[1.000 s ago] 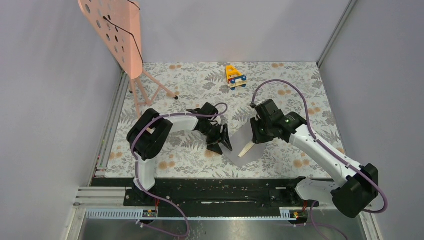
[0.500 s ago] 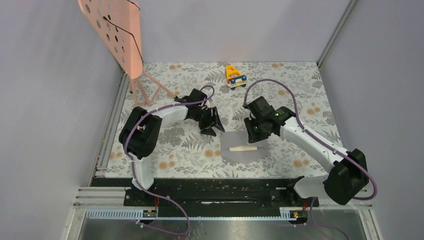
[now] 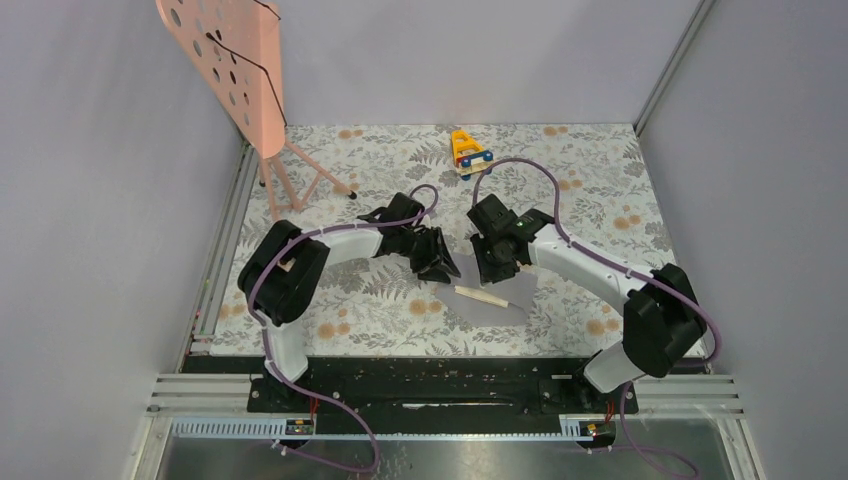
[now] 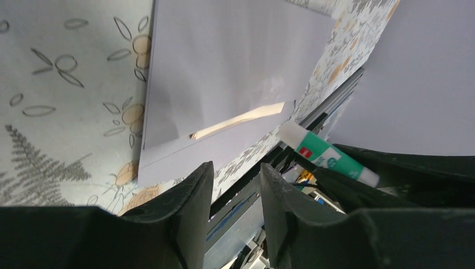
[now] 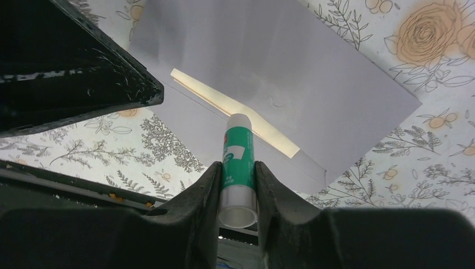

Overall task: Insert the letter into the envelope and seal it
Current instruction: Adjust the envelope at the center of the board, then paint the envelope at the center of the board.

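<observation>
Item: envelope (image 5: 336, 73), flat on the table (image 5: 431, 33), letter (image 5: 271, 133) edge showing at its mouth, crosswise just ahead of your right gripper (image 5: 237, 174) — clamped on the glue stick (image 5: 238, 154). Left gripper (image 4: 235, 174) — parted, empty, just beside it.

Bright, even light, soft shadows, slight close-range blur in wrist views.

Left arm (image 3: 350, 240) and right arm (image 3: 590, 268): white link shells are joined by rounded black joint housings. Purple cables (image 3: 517, 161) are routed in loops along both. Left end effector (image 4: 235, 179) and right end effector (image 5: 238, 188) are fitted with two matte black, tapered fingers each, lightly scuffed.
</observation>
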You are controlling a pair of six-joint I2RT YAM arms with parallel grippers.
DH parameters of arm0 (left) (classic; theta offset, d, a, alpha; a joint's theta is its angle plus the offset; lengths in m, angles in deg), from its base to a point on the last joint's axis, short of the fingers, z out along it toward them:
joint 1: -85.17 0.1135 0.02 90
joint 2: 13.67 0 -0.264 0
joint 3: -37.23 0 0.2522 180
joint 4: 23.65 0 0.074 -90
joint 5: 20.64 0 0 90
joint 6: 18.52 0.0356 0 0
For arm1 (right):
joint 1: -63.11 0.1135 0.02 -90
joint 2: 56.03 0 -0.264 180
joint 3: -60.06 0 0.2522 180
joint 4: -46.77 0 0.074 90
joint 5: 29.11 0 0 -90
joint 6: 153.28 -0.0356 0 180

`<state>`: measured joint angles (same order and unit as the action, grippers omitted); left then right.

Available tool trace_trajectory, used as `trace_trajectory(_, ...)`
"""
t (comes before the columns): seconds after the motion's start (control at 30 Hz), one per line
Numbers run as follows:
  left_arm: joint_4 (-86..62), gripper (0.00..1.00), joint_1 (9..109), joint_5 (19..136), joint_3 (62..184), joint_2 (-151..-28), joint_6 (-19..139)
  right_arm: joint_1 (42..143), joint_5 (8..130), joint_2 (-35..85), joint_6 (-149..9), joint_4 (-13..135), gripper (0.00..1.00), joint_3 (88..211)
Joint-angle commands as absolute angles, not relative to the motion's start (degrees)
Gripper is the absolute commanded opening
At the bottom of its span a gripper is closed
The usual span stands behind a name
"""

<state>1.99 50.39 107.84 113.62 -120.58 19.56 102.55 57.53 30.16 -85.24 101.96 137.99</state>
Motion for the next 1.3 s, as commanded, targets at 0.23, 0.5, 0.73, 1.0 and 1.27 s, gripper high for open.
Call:
trace_trajectory(0.23,-12.0,0.36,51.4,106.8,116.0,-125.2,15.2,102.8,53.2,31.4,-94.7,104.5,0.00,139.3)
trace_trajectory(0.5,-6.1,0.36,51.8,103.5,119.3,-128.8,18.7,102.8,52.2,35.2,-94.9,105.5,0.00,142.7)
trace_trajectory(0.73,-2.6,0.35,51.8,102.5,119.8,-132.8,20.4,103.0,51.4,38.4,-96.9,105.5,0.00,145.5)
trace_trajectory(1.0,-0.5,0.35,51.4,99.5,112.9,-126.6,19.1,103.4,50.6,39.8,-97.2,105.4,0.00,145.1)
trace_trajectory(1.27,-0.1,0.35,50.7,99.4,111.6,-127.2,18.3,104.5,51.5,38.9,-98.0,104.7,0.00,142.9)
